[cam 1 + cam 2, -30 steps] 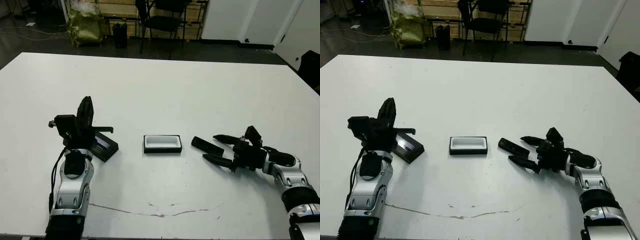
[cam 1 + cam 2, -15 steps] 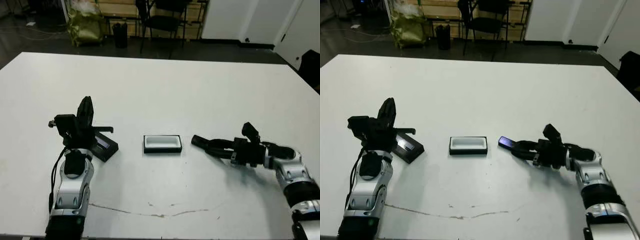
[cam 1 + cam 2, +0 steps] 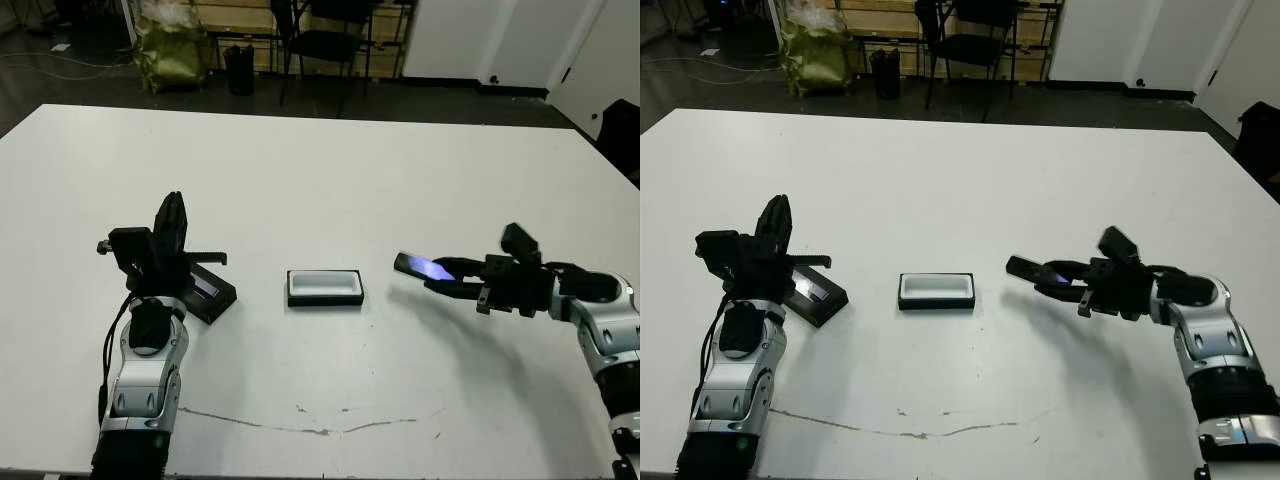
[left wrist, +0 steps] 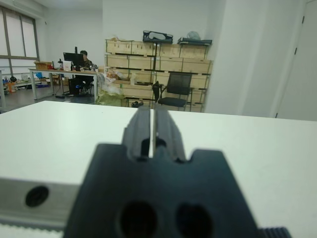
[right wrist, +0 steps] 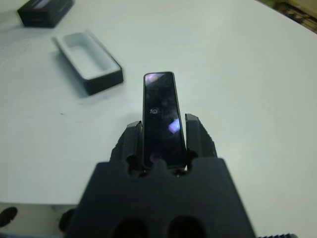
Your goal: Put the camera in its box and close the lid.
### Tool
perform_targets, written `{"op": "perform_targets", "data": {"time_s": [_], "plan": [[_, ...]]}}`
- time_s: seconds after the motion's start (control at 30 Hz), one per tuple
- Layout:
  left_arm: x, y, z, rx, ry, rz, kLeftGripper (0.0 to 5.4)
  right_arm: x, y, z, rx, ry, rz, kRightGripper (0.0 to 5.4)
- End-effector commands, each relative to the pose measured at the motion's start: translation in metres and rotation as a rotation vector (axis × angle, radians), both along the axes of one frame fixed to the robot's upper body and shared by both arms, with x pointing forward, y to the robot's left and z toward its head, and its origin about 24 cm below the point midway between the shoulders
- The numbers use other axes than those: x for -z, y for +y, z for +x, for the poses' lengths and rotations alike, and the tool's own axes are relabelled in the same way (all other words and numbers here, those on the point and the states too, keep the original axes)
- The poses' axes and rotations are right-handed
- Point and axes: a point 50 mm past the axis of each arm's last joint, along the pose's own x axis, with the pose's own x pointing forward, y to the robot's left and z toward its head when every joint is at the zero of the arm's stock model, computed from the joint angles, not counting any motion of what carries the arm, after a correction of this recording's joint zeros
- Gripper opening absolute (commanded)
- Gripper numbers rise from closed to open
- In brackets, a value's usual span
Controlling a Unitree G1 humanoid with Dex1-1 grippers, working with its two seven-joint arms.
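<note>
The camera (image 3: 420, 267), a slim glossy black bar, hangs above the table to the right of the box, tilted, with my right gripper (image 3: 446, 281) shut on its rear end; the right wrist view shows the camera (image 5: 161, 114) between both fingers. The box (image 3: 325, 287) lies open at the table's middle, its white lining bare. The lid (image 3: 208, 290) rests on the table to the box's left, beside my left gripper (image 3: 172, 222). That gripper points upward, shut on nothing, its fingers (image 4: 143, 126) pressed together.
A thin crack line (image 3: 320, 428) runs across the white table near the front edge. Beyond the far edge stand a black chair (image 3: 330, 40) and a green bag (image 3: 172, 50). A person (image 4: 83, 57) sits at a distant desk.
My right gripper went from open around the camera on the table to shut on it, then lifted it. The left arm, box and lid stayed put.
</note>
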Motion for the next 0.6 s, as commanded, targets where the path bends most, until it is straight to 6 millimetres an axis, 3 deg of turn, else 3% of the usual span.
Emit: {"op": "perform_targets", "data": {"time_s": [0.03,0.27,0.4,0.6], "plan": [[0.001,-0.002,0.003,0.011,0.014,0.0,0.0,0.004,-0.004,0.009,0.056,-0.041,0.04,0.78],[0.002,-0.002,0.003,0.005,0.022,0.0,0.0,-0.018,0.008,0.034,0.027,-0.093,0.072,0.74],[0.002,-0.001,0.002,0.003,0.019,-0.008,0.0,-0.031,0.03,0.044,-0.117,-0.053,0.169,0.74],[0.002,0.0,0.002,0.004,0.015,0.003,0.0,-0.044,0.064,0.061,-0.212,-0.029,0.013,0.73]]}}
